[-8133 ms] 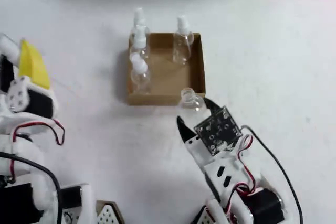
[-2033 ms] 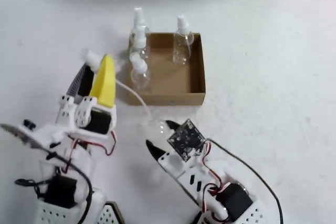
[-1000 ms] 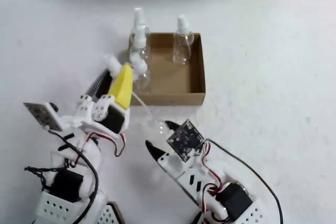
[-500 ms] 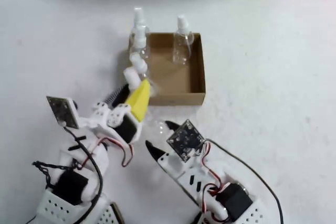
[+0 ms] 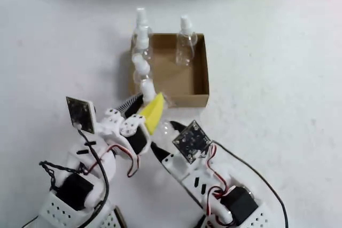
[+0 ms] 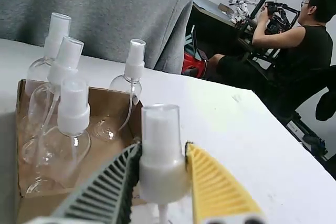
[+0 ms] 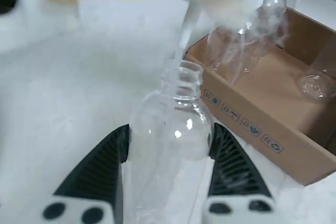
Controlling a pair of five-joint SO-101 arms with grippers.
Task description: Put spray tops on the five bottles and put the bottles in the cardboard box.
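L claw (image 6: 160,179) pinches the spray top (image 6: 159,140), tube dangling at the open bottle (image 7: 168,129). R claw (image 7: 168,169) grips it on the bench (image 5: 267,52), near side of the box (image 5: 201,73), prob steadying for capping.

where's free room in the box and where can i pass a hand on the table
Inside the cardboard box, the front-right floor is bare, bordered by the left-wall bottles and the back-right bottle. The table right of the box is open. Crowded before the box: left gripper with spray top, right gripper with open bottle.
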